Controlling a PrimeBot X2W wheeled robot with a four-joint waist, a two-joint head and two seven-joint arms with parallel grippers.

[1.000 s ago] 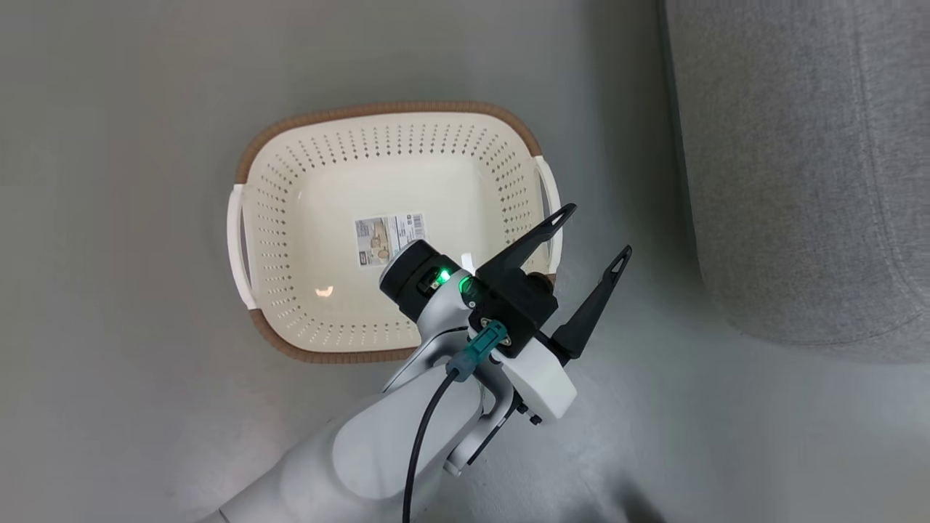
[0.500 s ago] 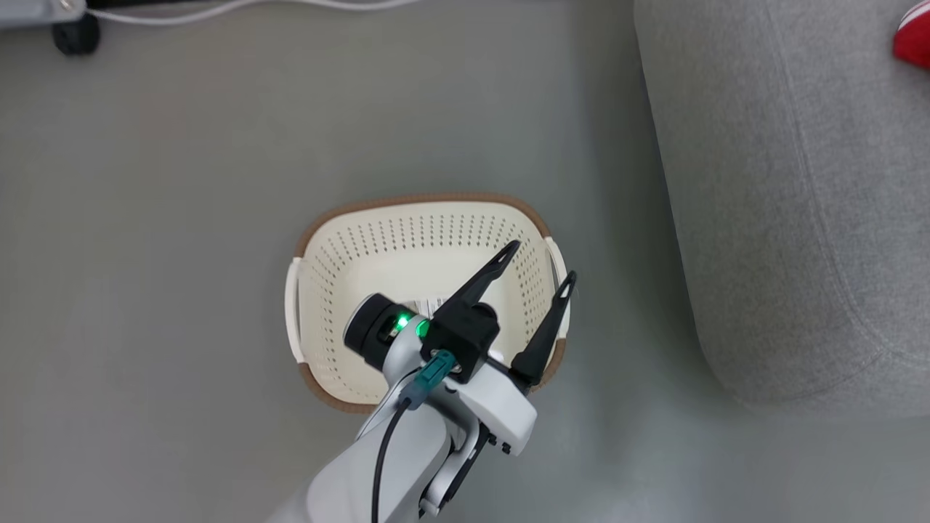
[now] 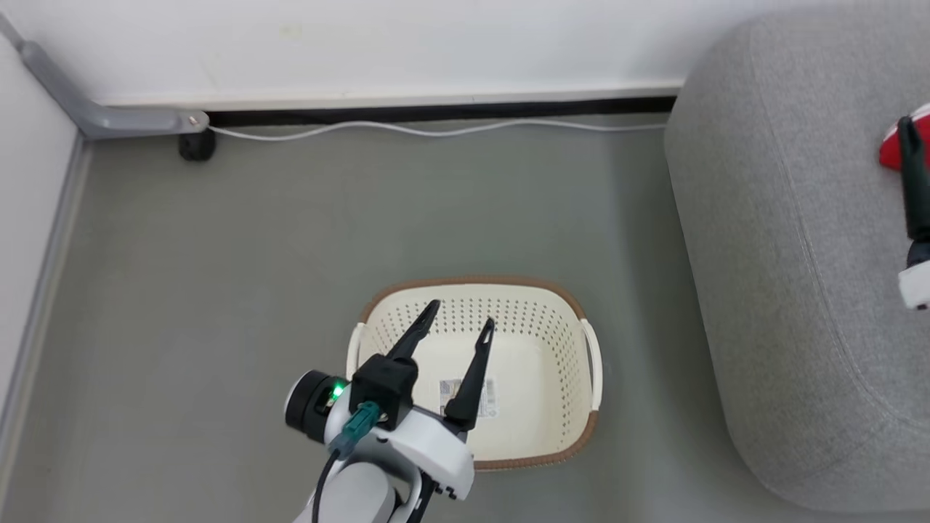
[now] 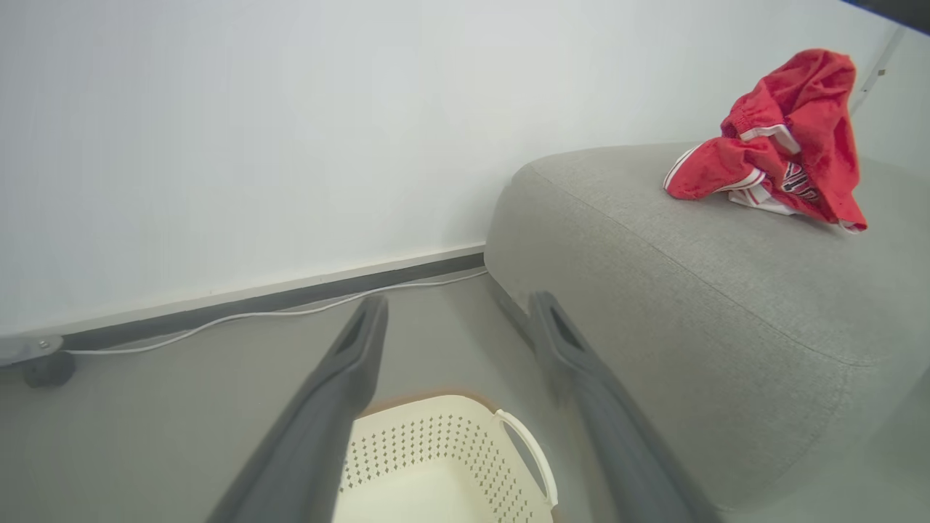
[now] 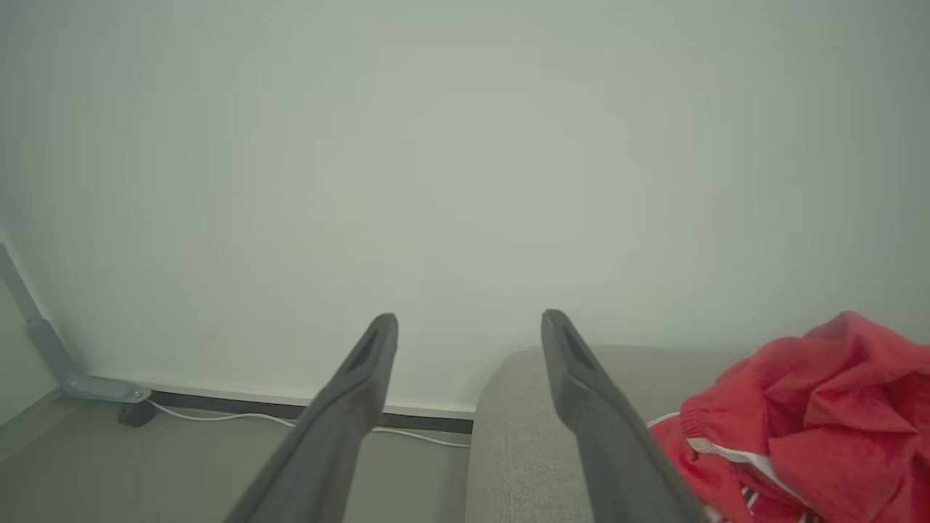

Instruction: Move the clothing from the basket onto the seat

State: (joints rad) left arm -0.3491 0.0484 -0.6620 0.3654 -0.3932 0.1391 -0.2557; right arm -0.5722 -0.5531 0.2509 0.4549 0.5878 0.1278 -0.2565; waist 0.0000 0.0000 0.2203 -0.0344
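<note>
All the clothing (image 4: 781, 156) I can see lies heaped on the seat (image 3: 785, 290), at two o'clock from the bare basket (image 3: 538, 319), and with my left gripper (image 3: 461, 314) and right gripper (image 5: 468, 318) both spread wide and empty, I judge the task done.

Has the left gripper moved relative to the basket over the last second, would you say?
Yes. The left gripper went from the sofa-side handle of the basket to over its middle, away from the sofa.

Plain white wall (image 3: 436, 43), dark skirting (image 3: 436, 112), loose white cable (image 3: 436, 134), grey-green floor (image 3: 218, 254)
</note>
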